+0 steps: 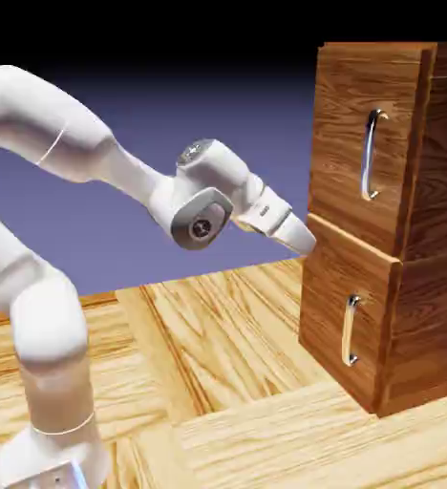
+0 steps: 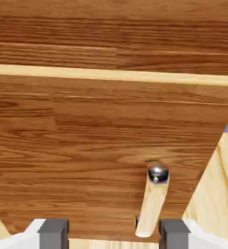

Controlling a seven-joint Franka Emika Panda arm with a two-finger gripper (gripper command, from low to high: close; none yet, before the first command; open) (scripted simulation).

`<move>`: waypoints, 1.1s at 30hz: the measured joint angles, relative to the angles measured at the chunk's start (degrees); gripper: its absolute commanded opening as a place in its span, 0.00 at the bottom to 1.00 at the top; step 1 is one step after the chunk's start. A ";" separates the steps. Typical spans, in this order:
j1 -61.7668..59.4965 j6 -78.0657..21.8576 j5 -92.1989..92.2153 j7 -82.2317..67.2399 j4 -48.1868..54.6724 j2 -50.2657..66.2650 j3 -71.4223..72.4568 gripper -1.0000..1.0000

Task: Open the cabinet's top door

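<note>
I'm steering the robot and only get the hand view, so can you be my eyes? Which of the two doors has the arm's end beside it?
Observer: From the side, the hand is near the seam between the doors, below the top door's handle.
Operator: I see one handle. Is that the top one?
Observer: No, that's the lower door's; the top handle is higher up.
Operator: Is the top door open?
Observer: No, the top door looks shut.

Shows a pale wood floor (image 1: 232,353), streaked with grain running in differing directions. Rises beyond its far edge to a plain backdrop (image 1: 266,124), blue-violet low down, black along the top.
</note>
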 measured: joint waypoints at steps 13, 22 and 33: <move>9.48 -1.20 -32.39 -8.61 6.22 -1.72 -9.70 0.50; 16.04 -2.03 -54.82 -14.56 10.52 -2.90 -16.41 0.50; 24.06 -3.04 -82.23 -21.85 15.78 -4.35 -24.61 0.50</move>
